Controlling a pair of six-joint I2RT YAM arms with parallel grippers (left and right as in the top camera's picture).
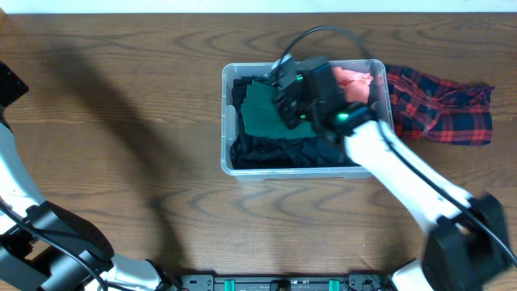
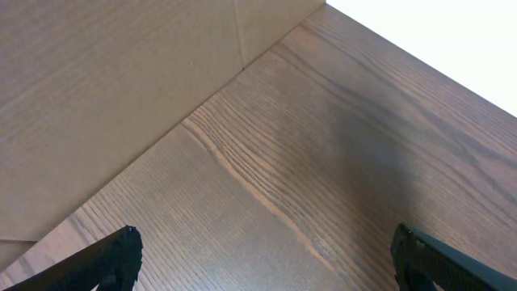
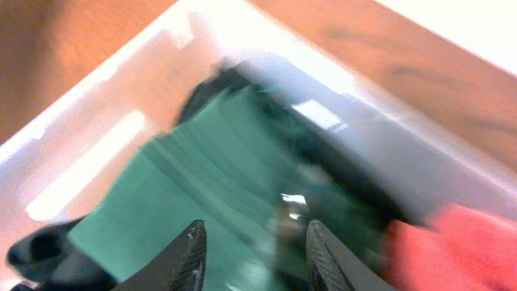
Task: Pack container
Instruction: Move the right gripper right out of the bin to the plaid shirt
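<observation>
Dark, wood-grain table point(image 1: 121, 121) fills the overhead view, with the container point(image 1: 227, 121) sitting upright near its middle, toward the far edge. The tub is clear plastic, rectangular with rounded corners and a pale rolled rim, and its contents show through the walls. Inside lie dark clothes point(image 1: 266, 152), a folded green cloth point(image 1: 258, 113) on top of them, and a coral cloth point(image 1: 355, 79) at the right end. A red plaid cloth point(image 1: 444, 109) lies on the table just outside the tub's right wall, touching it. The right arm point(image 1: 404, 178) reaches from the near right corner, its black wrist over the tub's middle. The left arm point(image 1: 16, 186) stays well apart at the near left.

From the left wrist, the left gripper point(image 2: 266, 255) hangs over bare table with its fingers point(image 2: 113, 259) spread wide, grasping nothing; a tan board point(image 2: 97, 81) stands behind.

From the right wrist, blurred, the right gripper point(image 3: 254, 242) hovers inside the tub over the green cloth, fingers point(image 3: 187, 255) parted with nothing pinched between them. The tub's pale wall runs along the left, and the coral cloth shows at lower right.
</observation>
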